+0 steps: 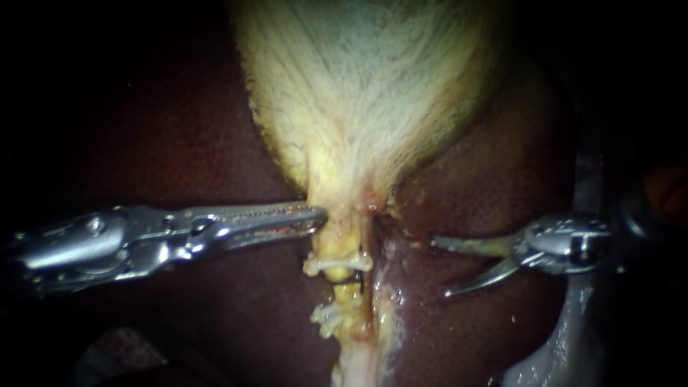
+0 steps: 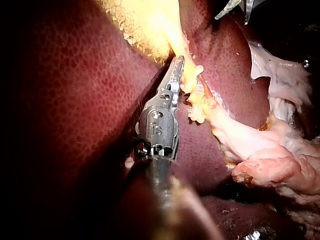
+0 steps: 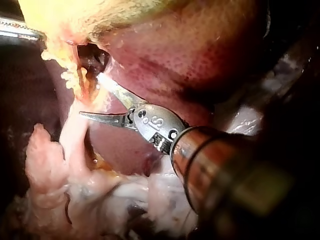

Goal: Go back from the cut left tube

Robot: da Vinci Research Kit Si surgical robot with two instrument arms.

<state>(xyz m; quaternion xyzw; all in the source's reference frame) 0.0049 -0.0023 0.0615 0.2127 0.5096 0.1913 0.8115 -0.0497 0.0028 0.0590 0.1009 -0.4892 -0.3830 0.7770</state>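
The pale yellow-white gallbladder (image 1: 358, 86) narrows downward into a yellow tube (image 1: 344, 244) lying on the dark red liver (image 1: 179, 129). A white clip (image 1: 337, 264) crosses the tube, and a second white clip (image 1: 327, 315) sits lower. My left instrument (image 1: 319, 217) comes in level from the left, its jaws shut on the gallbladder's neck beside the tube; the left wrist view shows the same hold (image 2: 178, 65). My right instrument (image 1: 442, 269) lies to the right of the tube and apart from it, its curved jaws open and holding nothing (image 3: 92, 96).
Pale fatty tissue (image 1: 358, 369) trails below the clips, and more glistening pale tissue (image 1: 552, 351) lies at the lower right. In the right wrist view lumpy pink-white tissue (image 3: 45, 160) lies beside and under the right instrument. Liver surrounds the tube on both sides.
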